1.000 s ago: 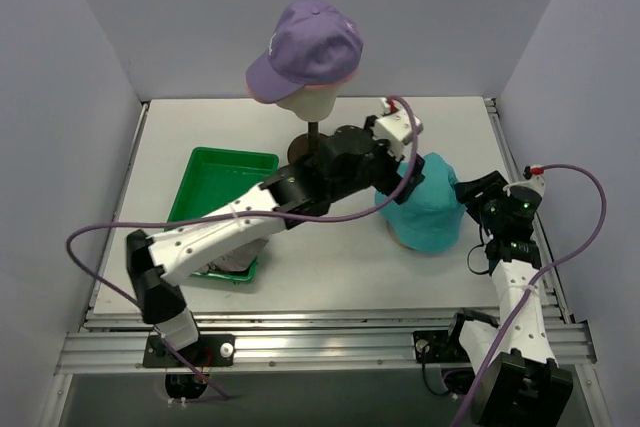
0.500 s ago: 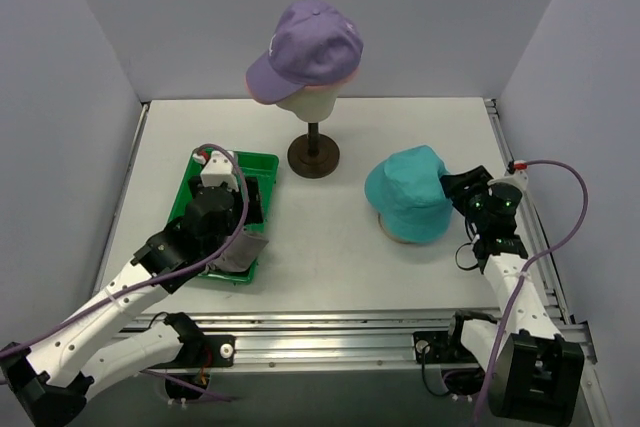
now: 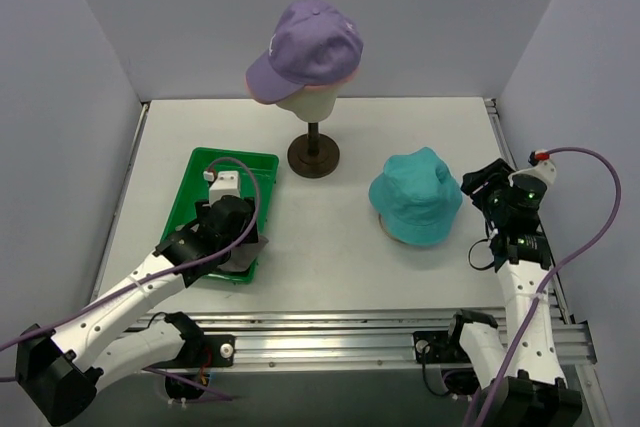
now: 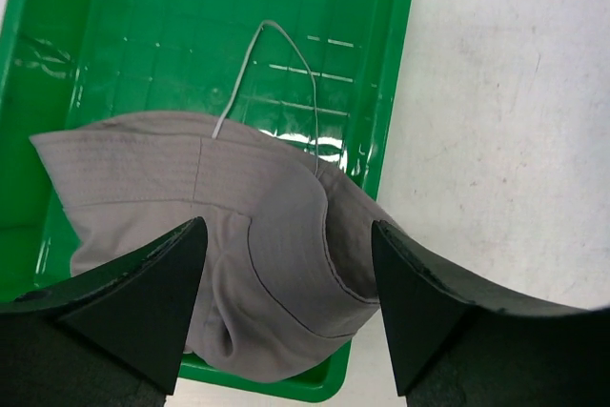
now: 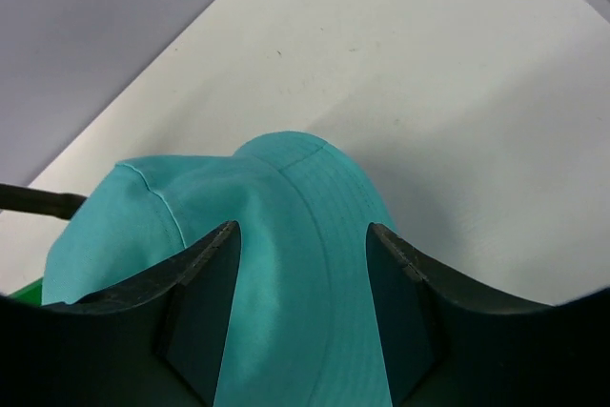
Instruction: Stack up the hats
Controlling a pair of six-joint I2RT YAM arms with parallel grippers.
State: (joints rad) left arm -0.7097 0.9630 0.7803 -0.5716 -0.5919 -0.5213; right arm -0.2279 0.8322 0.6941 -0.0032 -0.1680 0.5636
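Note:
A lavender cap (image 3: 308, 42) sits on the cream mannequin head (image 3: 312, 100), with a pink edge showing under its rim. On the table right of centre lies a teal bucket hat (image 3: 415, 209) (image 5: 257, 226). My right gripper (image 3: 478, 187) (image 5: 303, 302) is open just off its right side, and the brim shows between the fingers. A crumpled grey hat (image 4: 257, 226) (image 3: 247, 259) lies at the near end of the green tray (image 3: 225, 169) (image 4: 191, 45). My left gripper (image 3: 235, 242) (image 4: 286, 302) hangs open over the grey hat, one finger on each side of it.
The mannequin's dark round stand (image 3: 313, 155) rests at the back centre. A thin white thread (image 4: 276, 64) lies in the tray beyond the grey hat. Grey walls close in the table on the left, back and right.
The left arm swung from the teal hat to the tray and now sits lower over the grey hat. The right gripper rose a little, and the teal hat lies much as before.

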